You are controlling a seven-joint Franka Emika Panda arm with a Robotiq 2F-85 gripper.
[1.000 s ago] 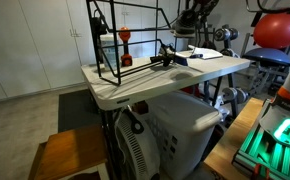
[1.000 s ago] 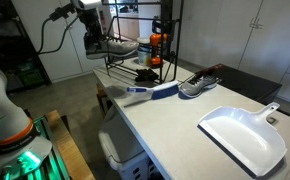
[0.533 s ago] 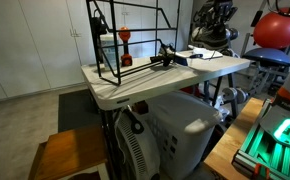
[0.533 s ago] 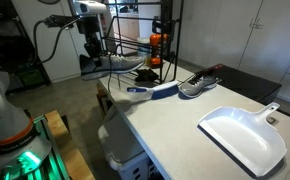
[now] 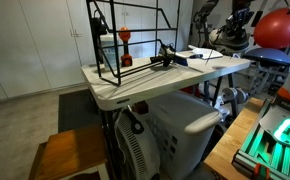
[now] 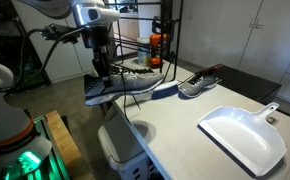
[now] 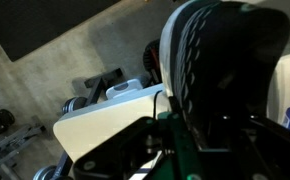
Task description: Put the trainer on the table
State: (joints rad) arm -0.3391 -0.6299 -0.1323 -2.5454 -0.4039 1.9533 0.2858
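My gripper (image 6: 104, 70) is shut on the trainer (image 6: 121, 85), a dark grey shoe with a pale sole. It holds the shoe sideways, just above the near left edge of the off-white table (image 6: 175, 125). In the wrist view the trainer's dark upper (image 7: 220, 60) fills the upper right, with the dark fingers (image 7: 200, 135) below it. In an exterior view the arm and shoe (image 5: 231, 35) hang at the far end of the table (image 5: 135, 85).
A black wire rack (image 6: 145, 45) stands at the back with an orange and black power tool (image 6: 157, 40). A second shoe (image 6: 192, 87), a blue brush (image 6: 153, 92) and a white dustpan (image 6: 243, 135) lie on the table. A brown stool (image 5: 70, 155) stands on the floor.
The arm has carried the trainer away from the wire rack, down and outward to the table's near edge. The grip on the shoe is unchanged.
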